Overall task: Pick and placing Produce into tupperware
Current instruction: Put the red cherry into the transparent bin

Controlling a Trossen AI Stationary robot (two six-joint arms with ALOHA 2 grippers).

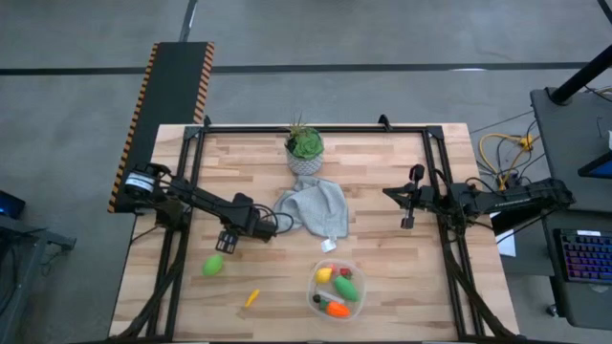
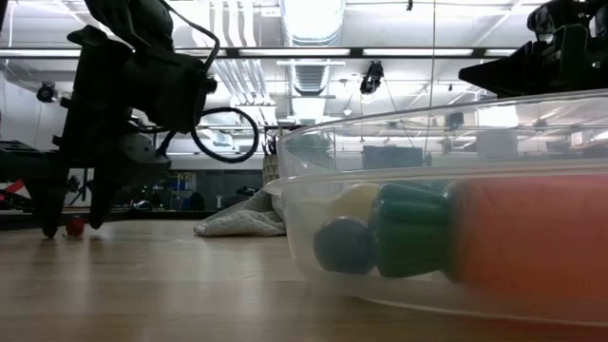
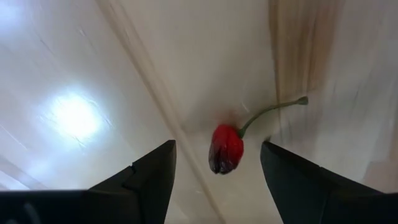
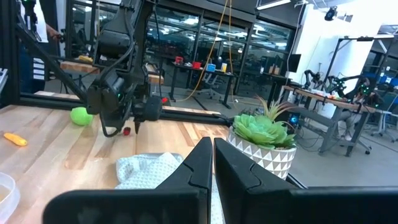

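Two dark robot arms reach over a wooden desk [image 1: 382,277]. The left gripper [image 1: 228,239] points down at the desk, just left of the grey cloth [image 1: 316,208]. Its two fingers [image 3: 140,180] stand apart, and a small red cherry [image 3: 226,148] with a thin green stem lies on the desk between them. The fingers are not touching the cherry, so the left gripper holds nothing. In the low view the cherry [image 2: 74,226] shows as a tiny red ball right by the finger tips.

The right gripper [image 1: 408,208] waits on the right side of the desk, well apart from everything. Its fingers [image 4: 205,168] are pressed together with nothing between them.

The tupperware [image 1: 337,290] is a clear round tub near the front edge of the desk, a bit right of the middle. Some produce is in it: a yellow piece [image 1: 325,274], a small red piece [image 1: 345,273], a green oval [image 1: 345,288] and an orange piece [image 1: 337,309]. There is a dark little round thing in there too (it is too small to tell what it is).

Two more pieces lie on the bare desk. A green oval fruit [image 1: 212,265] sits near the left gripper, toward the front. A small yellow piece [image 1: 251,297] lies closer to the front edge, between that green fruit and the tupperware.

A leafy green plant in a patterned pot [image 1: 304,153] stands at the back of the desk, just behind the cloth.
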